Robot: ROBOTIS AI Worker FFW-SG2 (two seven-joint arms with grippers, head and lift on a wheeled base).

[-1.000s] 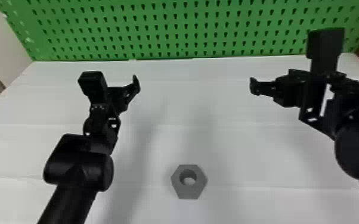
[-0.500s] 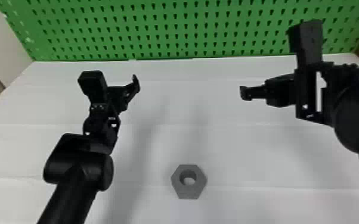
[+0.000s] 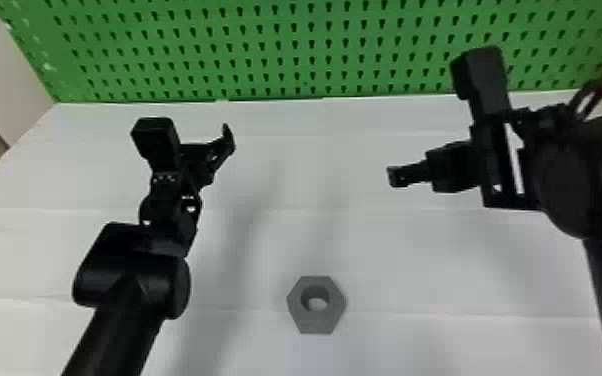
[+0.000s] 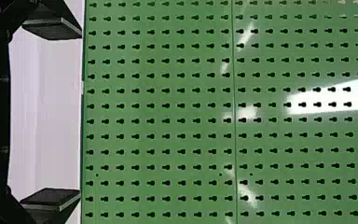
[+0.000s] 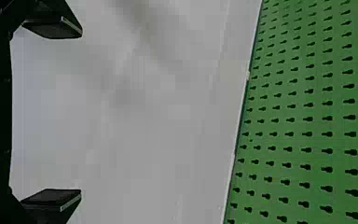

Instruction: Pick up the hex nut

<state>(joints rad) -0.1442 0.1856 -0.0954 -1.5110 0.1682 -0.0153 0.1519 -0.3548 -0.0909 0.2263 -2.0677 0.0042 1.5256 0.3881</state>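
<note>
My right gripper [image 5: 81, 113] swings inward, fingers wide; hex nut [image 3: 315, 323] at its seven o'clock, approach likely underway. Left gripper [image 4: 80, 113] parked, open.

Green pegboard [image 3: 265, 50] with rows of dark holes

1 hex nut [image 3: 316, 323] is lying on the table [image 3: 305, 235], nearer the robot than the 2 grippers. The left gripper [image 3: 217, 150] is hovering left of it, the right gripper [image 3: 412, 173] right. A pegboard [image 3: 285, 51] is standing behind.
</note>
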